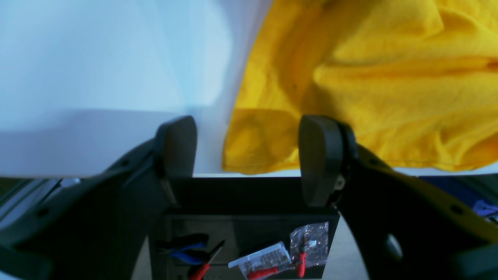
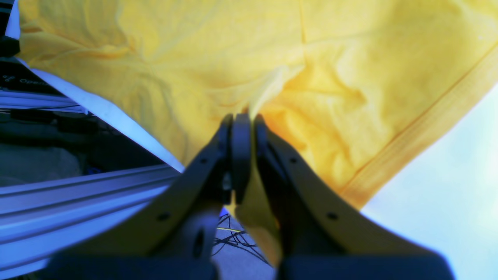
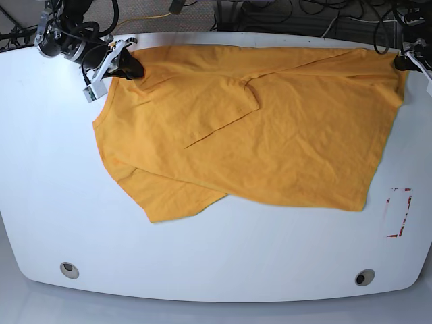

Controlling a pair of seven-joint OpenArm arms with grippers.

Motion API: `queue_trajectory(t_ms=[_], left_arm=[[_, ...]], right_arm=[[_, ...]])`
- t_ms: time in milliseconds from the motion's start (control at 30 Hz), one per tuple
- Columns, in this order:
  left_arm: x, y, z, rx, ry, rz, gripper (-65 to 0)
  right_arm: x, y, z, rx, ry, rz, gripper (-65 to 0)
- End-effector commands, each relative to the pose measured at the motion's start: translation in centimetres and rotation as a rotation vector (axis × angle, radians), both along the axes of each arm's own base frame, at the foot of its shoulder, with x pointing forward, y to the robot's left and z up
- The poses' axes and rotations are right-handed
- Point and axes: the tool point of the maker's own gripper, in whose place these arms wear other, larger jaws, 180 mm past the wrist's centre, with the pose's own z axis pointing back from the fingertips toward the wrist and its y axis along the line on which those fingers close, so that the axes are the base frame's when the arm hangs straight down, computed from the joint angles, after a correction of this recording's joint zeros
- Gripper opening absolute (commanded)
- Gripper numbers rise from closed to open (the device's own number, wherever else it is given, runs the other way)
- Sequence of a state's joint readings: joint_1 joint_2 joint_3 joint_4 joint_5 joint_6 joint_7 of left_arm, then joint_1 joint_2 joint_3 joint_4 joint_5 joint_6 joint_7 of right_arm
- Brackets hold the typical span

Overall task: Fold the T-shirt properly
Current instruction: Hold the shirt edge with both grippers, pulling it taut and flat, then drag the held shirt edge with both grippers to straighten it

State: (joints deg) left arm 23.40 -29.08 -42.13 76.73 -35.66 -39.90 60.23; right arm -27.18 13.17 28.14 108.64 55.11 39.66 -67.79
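Your large orange-yellow short-sleeved cotton T-shirt [image 3: 270, 128] lies spread across the white rounded table [image 3: 54, 202], wrinkled, with one sleeve folded in over the chest and its lower sleeve reaching toward the near edge. On the left side of the base view, your right gripper [image 2: 242, 120] has its jaws pressed together on a pinch of the shirt's fabric near the far corner, the cloth bunching up between its dark fingers [image 2: 272, 155]. At the far right edge of that view, your left gripper [image 1: 249, 147] sits at the shirt's other far corner with its jaws standing wide apart; in its wrist view the yellow cloth lies just beyond the black pads [image 1: 319, 155], and it seems not to be touching them, though the blur makes that hard to confirm. A small red-and-white marking [image 3: 398, 212] shows on the table near the right side, clear of the shirt.
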Motion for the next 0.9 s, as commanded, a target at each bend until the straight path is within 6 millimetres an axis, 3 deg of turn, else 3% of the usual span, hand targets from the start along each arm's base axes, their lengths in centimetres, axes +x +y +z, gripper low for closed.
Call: queue_trajectory(t_ms=[0, 67, 100, 200, 233, 267, 400, 467, 567, 733, 867], left_arm=[[-1.5, 0.2, -0.3, 0.009, 0.056, -0.011, -26.7], [-2.0, 0.1, -0.5, 0.008, 0.07, -0.015, -28.9], [-2.0, -0.2, -0.7, 0.004, 0.077, -0.025, -33.2], [-2.1, -0.8, -1.1, -0.007, 0.088, -0.04, -55.7], [-2.1, -0.9, -1.2, -0.009, 0.086, -0.039, -61.5], [-2.2, -1.2, -1.3, -0.016, 0.085, -0.035, -63.2], [-1.6, -1.6, -0.8, -0.013, 0.045, -0.027, -62.5], [-0.5, -1.5, 1.0, 0.032, -0.003, -0.055, -62.6], [-0.3, -2.1, 2.5, 0.071, -0.011, -0.077, -62.6], [0.2, -1.1, 6.4, 0.196, -0.013, -0.1, -62.6], [2.8, -2.0, 9.5, 0.273, -0.087, -0.145, -62.5]], right_arm=[[0.5, -0.1, 0.8, 0.004, -0.036, 0.005, -65.0], [0.5, -0.1, 0.8, 0.004, -0.036, 0.005, -65.0], [0.5, -0.1, 0.8, 0.004, -0.036, 0.005, -65.0], [0.5, -0.1, 0.8, 0.004, -0.036, 0.005, -65.0], [0.5, -0.1, 0.9, 0.003, -0.036, 0.004, -65.0], [0.5, -0.1, 0.9, 0.003, -0.036, 0.004, -65.0], [0.5, -0.1, 0.9, 0.003, -0.036, 0.004, -65.0], [0.5, -0.1, 0.9, 0.003, -0.036, 0.004, -65.0], [0.5, -0.1, 0.9, 0.003, -0.036, 0.004, -65.0], [0.6, -0.1, 0.9, 0.005, -0.038, 0.003, -65.0], [0.6, -0.1, 0.9, 0.006, -0.038, 0.002, -65.0]])
